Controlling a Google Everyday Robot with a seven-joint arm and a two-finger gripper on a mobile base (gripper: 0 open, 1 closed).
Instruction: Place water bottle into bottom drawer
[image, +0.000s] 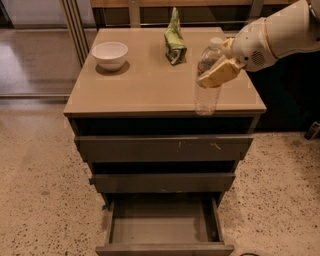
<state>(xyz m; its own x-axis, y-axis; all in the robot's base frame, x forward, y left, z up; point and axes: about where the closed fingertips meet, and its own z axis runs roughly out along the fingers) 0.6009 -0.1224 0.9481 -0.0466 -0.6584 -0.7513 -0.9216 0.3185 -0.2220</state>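
Observation:
The water bottle (206, 85), clear with a white cap, is upright at the front right of the cabinet top (145, 85), its base at the front edge. My gripper (219, 71) comes in from the right and is shut around the bottle's upper body. The base no longer touches the top. The bottom drawer (162, 225) is pulled out below, its grey inside showing with nothing in it.
A white bowl (110, 54) stands at the back left of the top and a green snack bag (175, 37) at the back middle. The scratched upper drawer (165, 147) and the middle drawer (162, 182) are pushed in. Speckled floor surrounds the cabinet.

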